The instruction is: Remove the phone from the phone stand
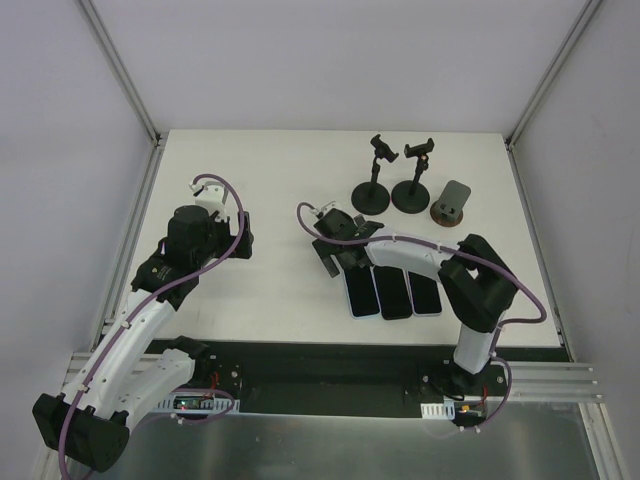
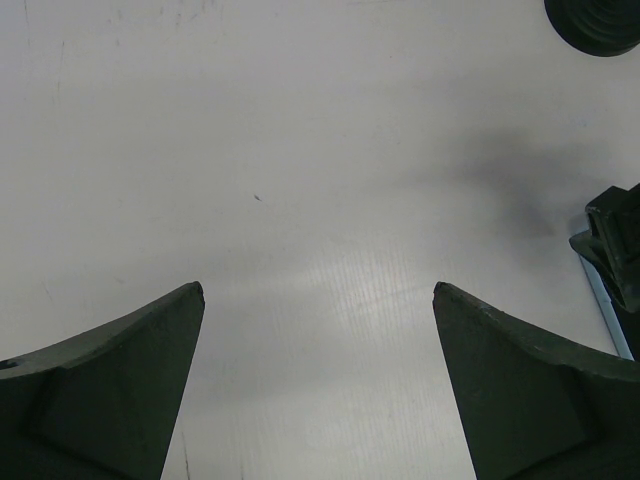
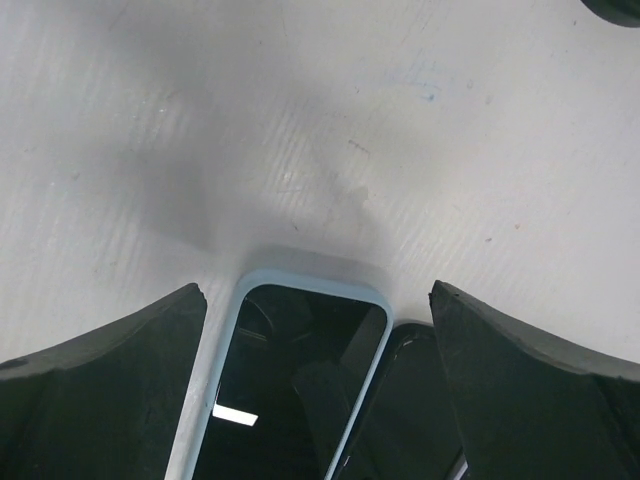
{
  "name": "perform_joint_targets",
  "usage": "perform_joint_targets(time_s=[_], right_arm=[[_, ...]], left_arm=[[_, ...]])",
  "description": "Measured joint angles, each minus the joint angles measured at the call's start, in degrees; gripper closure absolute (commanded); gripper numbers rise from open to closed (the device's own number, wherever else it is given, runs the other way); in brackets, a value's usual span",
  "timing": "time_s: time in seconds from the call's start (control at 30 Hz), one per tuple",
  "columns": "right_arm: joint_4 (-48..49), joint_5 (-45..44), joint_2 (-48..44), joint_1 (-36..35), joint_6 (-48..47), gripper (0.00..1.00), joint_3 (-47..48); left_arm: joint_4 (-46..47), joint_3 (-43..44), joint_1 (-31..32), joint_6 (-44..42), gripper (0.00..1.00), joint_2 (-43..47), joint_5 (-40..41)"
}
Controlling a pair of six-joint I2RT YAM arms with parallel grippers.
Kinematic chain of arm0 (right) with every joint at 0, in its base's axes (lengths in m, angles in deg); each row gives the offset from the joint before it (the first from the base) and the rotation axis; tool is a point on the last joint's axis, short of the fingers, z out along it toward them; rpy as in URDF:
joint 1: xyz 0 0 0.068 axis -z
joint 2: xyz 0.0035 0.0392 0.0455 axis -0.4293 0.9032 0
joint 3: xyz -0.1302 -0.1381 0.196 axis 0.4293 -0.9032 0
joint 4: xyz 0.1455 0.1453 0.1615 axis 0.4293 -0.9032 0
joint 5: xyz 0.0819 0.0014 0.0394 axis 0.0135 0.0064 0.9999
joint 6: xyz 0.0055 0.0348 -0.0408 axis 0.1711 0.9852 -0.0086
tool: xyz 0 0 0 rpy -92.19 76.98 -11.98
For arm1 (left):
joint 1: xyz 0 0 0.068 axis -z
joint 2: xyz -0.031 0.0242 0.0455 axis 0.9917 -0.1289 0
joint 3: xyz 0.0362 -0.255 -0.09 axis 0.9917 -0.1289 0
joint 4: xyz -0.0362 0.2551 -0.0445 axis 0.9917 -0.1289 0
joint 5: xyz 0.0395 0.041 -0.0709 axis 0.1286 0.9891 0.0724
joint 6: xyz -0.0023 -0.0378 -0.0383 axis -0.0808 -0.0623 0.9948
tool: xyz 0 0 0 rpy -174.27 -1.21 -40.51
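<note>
White table (image 1: 260,170) holds all. Two arms. Left claw (image 2: 318,290): fingers wide apart, over bare table, left side. Right claw (image 3: 318,288): fingers wide apart too, low over far end of blue-cased phone (image 3: 290,390), holding nothing. Three phones (image 1: 395,292) lie flat in row, side by side, near middle. Three stands far right, behind phones: two black stands (image 1: 372,196), one grey-brown stand (image 1: 452,203).

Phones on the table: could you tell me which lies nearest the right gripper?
The leftmost phone, in the light-blue case: its end shows between the fingers of the open right gripper. The middle phone and right-hand phone lie farther off.
</note>
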Motion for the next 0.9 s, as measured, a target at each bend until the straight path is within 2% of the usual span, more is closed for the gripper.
perform_joint_targets(time_s=[0.2,0.57,0.7,0.9], right_arm=[[0.1,-0.3,3.3,1.4,-0.2,0.04,0.3],[1.4,0.2,1.7,3.8,0.8,0.04,-2.0],[0.9,1.1,-1.8,4.0,0.8,0.04,-3.0],[0.7,3.3,-12.9,7.7,0.9,0.04,-4.1]], left_arm=[[0.0,0.0,0.0,0.0,0.04,0.0,0.0],[0.0,0.0,0.0,0.0,0.04,0.0,0.0],[0.0,0.0,0.0,0.0,0.03,0.2,0.0],[0.0,-0.1,0.0,0.0,0.02,1.7,0.9]])
